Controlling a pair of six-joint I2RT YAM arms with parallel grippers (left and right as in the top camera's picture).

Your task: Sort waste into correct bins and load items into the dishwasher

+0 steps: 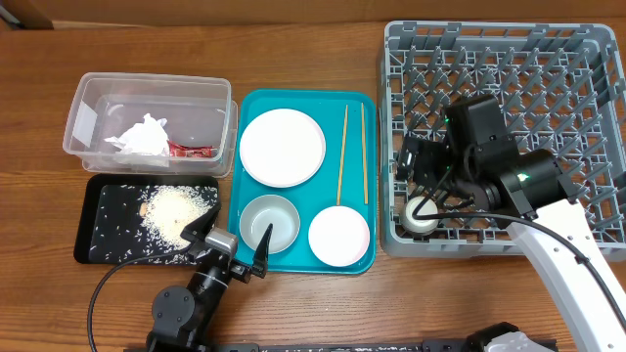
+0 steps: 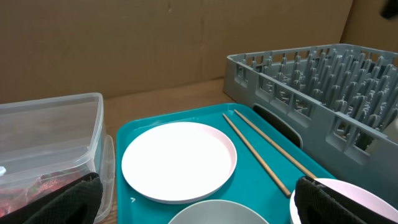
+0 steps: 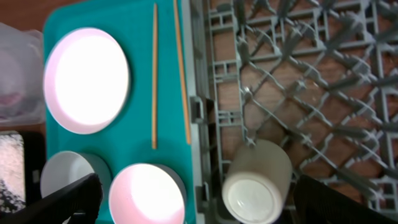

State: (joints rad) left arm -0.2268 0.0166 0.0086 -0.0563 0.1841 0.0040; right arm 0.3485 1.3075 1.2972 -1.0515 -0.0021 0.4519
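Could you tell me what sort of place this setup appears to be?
Probably a lab mock-up of a dish-clearing station: a wooden table, a grey plastic dishwasher rack and a teal serving tray.

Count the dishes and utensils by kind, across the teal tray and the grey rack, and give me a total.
Round pale pink plate: 1
Bowls, a grey plastic bowl and a pale pink bowl: 2
Small white cup: 1
Thin wooden chopsticks: 2
Total: 6

Overhead: white cup [image 1: 423,212] partly covered by the right arm [image 1: 509,171]. Left wrist view: grey plastic bowl [image 2: 217,213] cut by the bottom edge; red wrapper [image 2: 53,185] only a blur behind the clear tub [image 2: 50,130] wall. Right wrist view — rice grains [image 3: 7,168] clipped at the left edge, indistinct.
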